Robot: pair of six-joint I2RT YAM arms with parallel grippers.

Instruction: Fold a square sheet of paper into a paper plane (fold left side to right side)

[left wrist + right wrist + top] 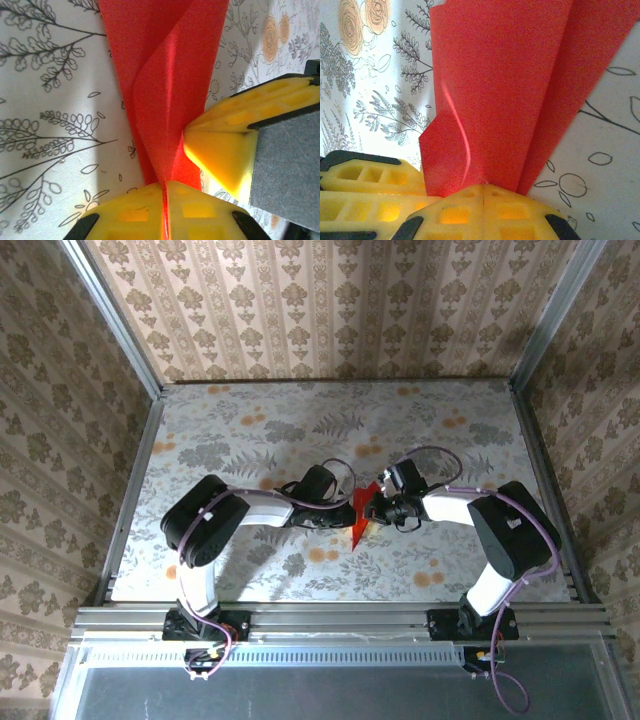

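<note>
While one paper plane (361, 519) sits creased | tools: two | left tool (165, 189) clamped on it | right tool (484, 189) clamped on it

Beige damask walls (330, 300), metal corner posts (112, 315), floral-print tabletop (240, 430); grey strip (330, 695) at btm maybe floor.

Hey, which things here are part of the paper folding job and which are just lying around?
In the job: folded red paper, left tool, right tool, both pinching it.
Just there: flowered table cover, patterned walls.
</note>
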